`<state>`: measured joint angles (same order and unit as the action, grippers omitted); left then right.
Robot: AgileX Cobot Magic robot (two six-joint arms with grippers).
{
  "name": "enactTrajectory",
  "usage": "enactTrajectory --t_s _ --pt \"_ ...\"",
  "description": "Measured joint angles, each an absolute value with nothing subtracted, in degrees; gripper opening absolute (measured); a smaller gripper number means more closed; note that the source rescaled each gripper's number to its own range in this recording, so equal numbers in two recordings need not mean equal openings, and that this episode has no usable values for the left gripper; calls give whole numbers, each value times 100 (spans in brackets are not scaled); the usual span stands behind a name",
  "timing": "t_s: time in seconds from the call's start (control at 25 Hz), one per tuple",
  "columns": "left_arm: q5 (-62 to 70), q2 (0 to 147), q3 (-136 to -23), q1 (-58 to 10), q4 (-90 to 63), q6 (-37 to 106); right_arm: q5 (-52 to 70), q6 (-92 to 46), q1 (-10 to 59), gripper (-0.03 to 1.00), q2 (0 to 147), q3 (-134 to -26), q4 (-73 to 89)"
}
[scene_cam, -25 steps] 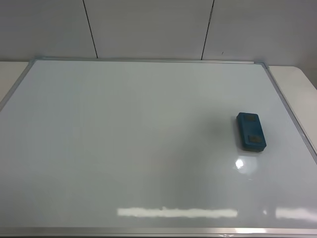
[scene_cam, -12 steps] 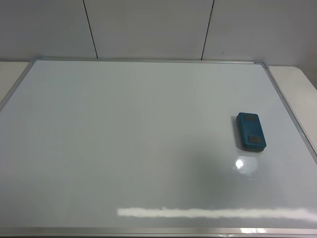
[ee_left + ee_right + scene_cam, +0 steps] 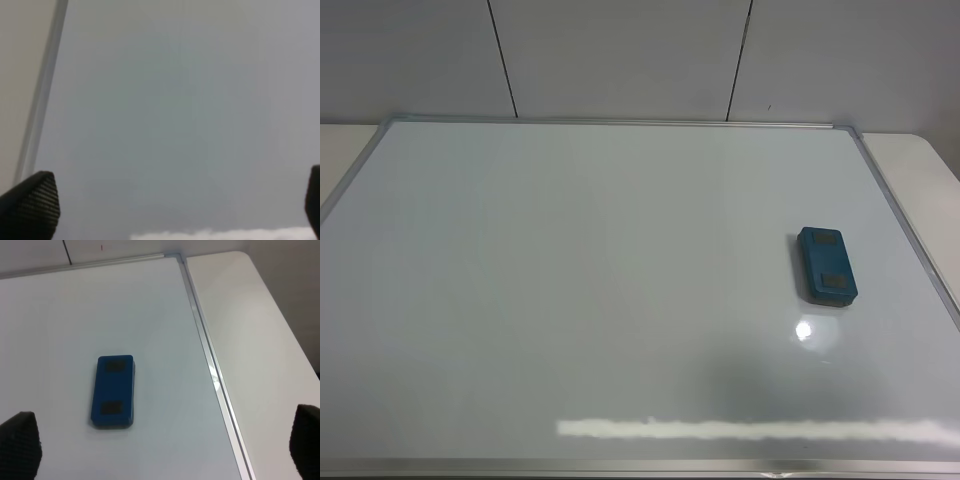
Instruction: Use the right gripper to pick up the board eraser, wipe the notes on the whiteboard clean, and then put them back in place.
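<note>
Teal-blue board eraser (image 3: 827, 265) lying flat on the right part of the whiteboard (image 3: 570, 300), near its right frame edge, long axis running near to far, nothing touching it. My right gripper (image 3: 160, 452) hangs short of the eraser, fingers spread wide and empty. My left gripper (image 3: 170, 200), likewise spread and empty, hangs over bare board beside the left frame

A pale wall (image 3: 620, 55) is standing behind, two thin dark seams (image 3: 502, 58) running down it. A white table (image 3: 260, 355) is showing past the frame, its corner rounded. Overhead light is glaring in a bright streak (image 3: 680, 428) along the near edge.
</note>
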<state>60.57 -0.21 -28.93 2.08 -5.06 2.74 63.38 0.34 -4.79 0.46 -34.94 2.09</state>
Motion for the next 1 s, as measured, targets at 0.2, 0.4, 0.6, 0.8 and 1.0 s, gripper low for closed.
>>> enactTrajectory --t_s 0.2,0.4,0.6,0.8,1.0 --pt "6057 -21 -2893 208 -506 274 6340 0 -479 100 -11 -3361 216" --pt "6057 -21 -2893 208 -506 274 6173 -249 -479 100 -11 -2922 359" --pt "6057 -21 -2893 208 -506 274 6144 -164 -479 100 -11 -2847 348" --pt "6057 -21 -2893 208 -506 274 6142 0 -479 100 -11 -2847 217" --pt "6057 -21 -2893 208 -506 274 6142 0 -479 100 -11 -2847 217"
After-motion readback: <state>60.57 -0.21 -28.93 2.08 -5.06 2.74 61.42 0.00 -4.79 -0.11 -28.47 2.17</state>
